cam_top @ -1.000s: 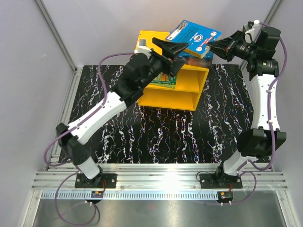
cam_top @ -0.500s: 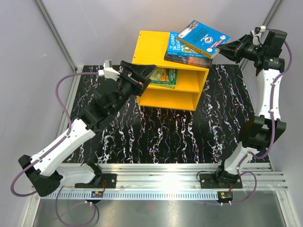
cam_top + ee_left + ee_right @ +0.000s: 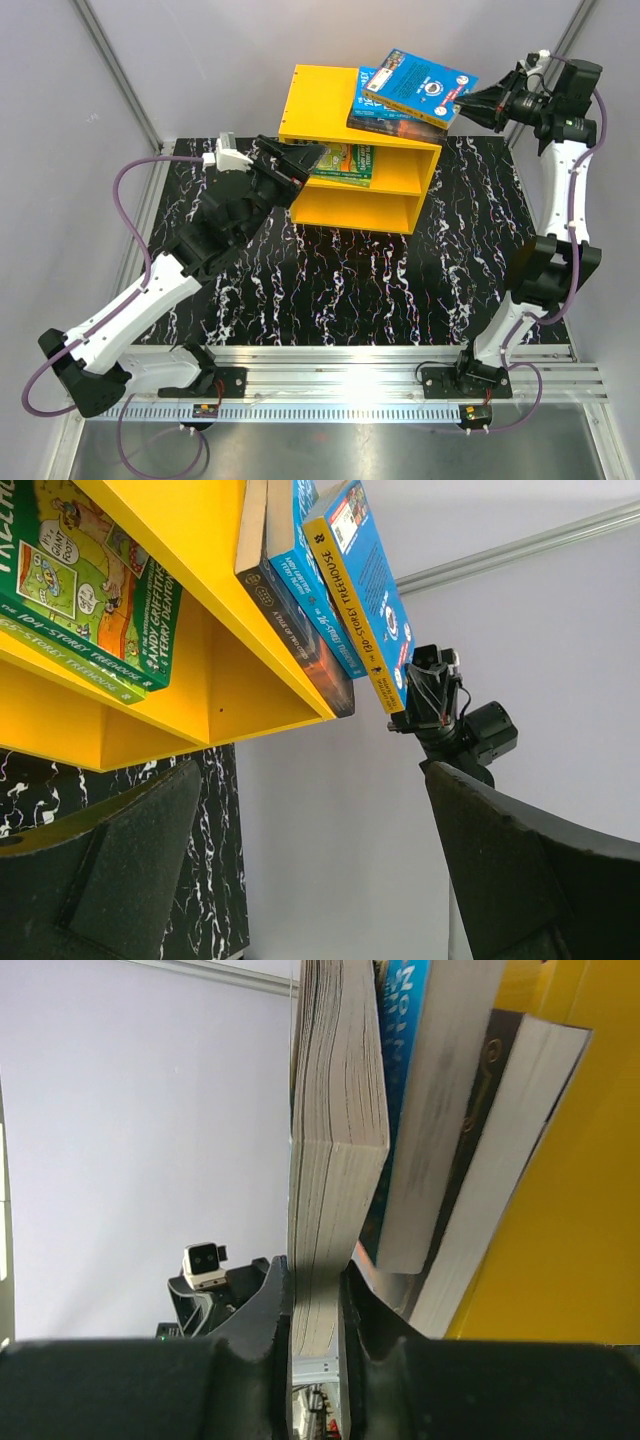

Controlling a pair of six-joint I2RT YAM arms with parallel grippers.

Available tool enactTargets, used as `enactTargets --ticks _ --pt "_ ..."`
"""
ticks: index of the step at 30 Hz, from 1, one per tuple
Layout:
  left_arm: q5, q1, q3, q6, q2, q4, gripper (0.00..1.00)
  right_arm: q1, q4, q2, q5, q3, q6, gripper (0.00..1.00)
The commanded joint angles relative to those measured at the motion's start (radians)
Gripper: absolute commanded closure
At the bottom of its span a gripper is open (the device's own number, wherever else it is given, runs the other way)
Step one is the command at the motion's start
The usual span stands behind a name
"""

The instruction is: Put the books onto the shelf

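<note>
The yellow shelf [image 3: 315,95] stands at the back of the table. Green books [image 3: 347,165] lie in its upper compartment. On its flat top a dark book [image 3: 398,124] lies under a blue book [image 3: 368,92]. A second blue book [image 3: 420,82] rests tilted on that stack, and my right gripper [image 3: 463,100] is shut on its right edge. In the right wrist view its page edge [image 3: 335,1160] sits pinched in the right gripper [image 3: 315,1300]. My left gripper [image 3: 302,160] stands open and empty at the shelf's left front, wide apart in the left wrist view [image 3: 320,880].
The black marbled table [image 3: 350,280] stretches in front of the shelf. Grey walls close in behind and on both sides. The shelf's lower compartment [image 3: 350,210] holds nothing that I can see. The stack [image 3: 320,590] overhangs the shelf's right end.
My left arm has pulled back from over the shelf to its left front, still open. The right gripper still holds the top blue book tilted on the stack.
</note>
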Motion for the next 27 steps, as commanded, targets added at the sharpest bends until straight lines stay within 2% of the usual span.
enactTargets --ticks 1,4,5,6,7,13,17,18,19,21,22,24,26,27 --pt "-0.054 0.003 -0.006 0.04 -0.008 0.028 0.01 0.006 0.062 0.024 -0.063 0.065 0.019 0.85" --pt "-0.059 0.003 -0.01 0.045 -0.002 0.032 0.01 0.006 0.038 0.035 -0.054 0.086 0.004 0.54" --pt "-0.058 0.003 -0.012 0.045 0.003 0.034 0.01 0.006 0.028 0.036 -0.049 0.091 -0.015 0.27" --pt "-0.056 0.005 -0.013 0.043 0.007 0.036 0.01 0.006 -0.001 0.035 -0.046 0.095 -0.025 0.1" --pt "-0.053 0.005 -0.013 0.042 0.009 0.037 0.01 0.006 -0.016 0.033 -0.037 0.1 -0.035 0.01" --pt "-0.053 0.003 -0.004 0.052 0.014 0.019 0.01 -0.003 -0.11 0.006 0.0 0.117 -0.117 0.0" --pt "-0.088 0.005 0.0 0.11 -0.006 -0.021 0.01 -0.022 -0.281 -0.011 0.089 0.138 -0.292 0.0" --pt "-0.097 0.005 0.0 0.126 -0.014 -0.032 0.01 -0.023 -0.411 -0.02 0.133 0.149 -0.344 0.0" --pt "-0.12 0.003 -0.006 0.143 -0.02 -0.055 0.01 -0.023 -0.47 -0.028 0.259 0.163 -0.396 0.0" --pt "-0.142 0.003 -0.024 0.201 -0.049 -0.073 0.01 -0.023 -0.577 -0.071 0.38 0.148 -0.508 0.0" --pt "-0.163 0.005 -0.033 0.226 -0.061 -0.082 0.01 -0.023 -0.593 -0.092 0.481 0.104 -0.533 0.0" --pt "-0.174 0.005 -0.072 0.311 -0.098 -0.092 0.01 -0.025 -0.592 -0.182 0.567 0.031 -0.572 0.0" --pt "-0.18 0.005 -0.116 0.406 -0.14 -0.095 0.01 -0.026 -0.558 -0.262 0.668 -0.117 -0.57 0.0" --pt "-0.189 0.003 -0.134 0.426 -0.152 -0.101 0.01 -0.025 -0.506 -0.355 0.695 -0.174 -0.561 0.0"
